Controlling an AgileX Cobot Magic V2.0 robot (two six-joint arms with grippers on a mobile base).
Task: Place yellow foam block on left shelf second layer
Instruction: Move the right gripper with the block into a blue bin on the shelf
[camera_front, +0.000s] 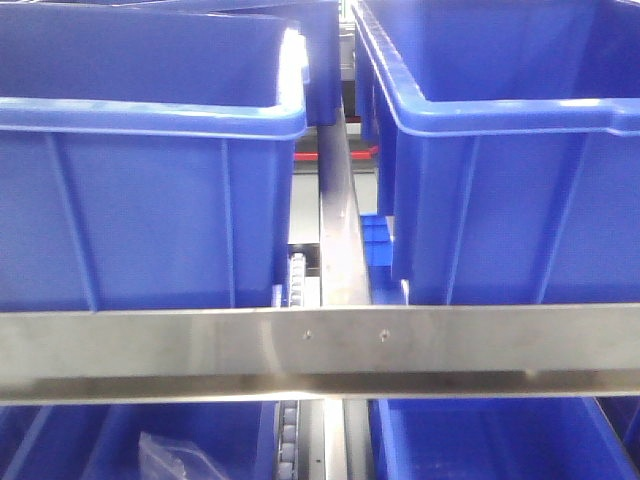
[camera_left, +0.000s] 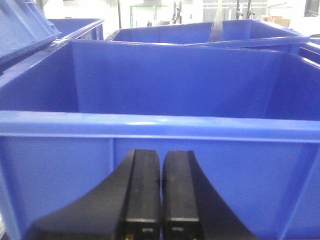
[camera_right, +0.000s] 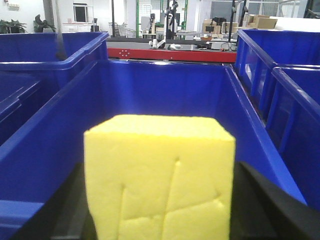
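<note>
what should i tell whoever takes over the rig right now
Right gripper: shut on the yellow foam block, held over an open blue bin.
Left gripper: shut, empty, facing the front wall of another blue bin.
Done: block picked up.
Left: set it in the left shelf's second layer and release. The front view shows blue bins on a metal rail, but no arm or block.

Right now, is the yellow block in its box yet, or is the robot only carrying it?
Done: the right gripper has picked up the yellow foam block and its fingers squeeze it. In hand: the block hangs over a blue bin. Left: letting it go on the shelf. The left gripper is shut and empty.
</note>
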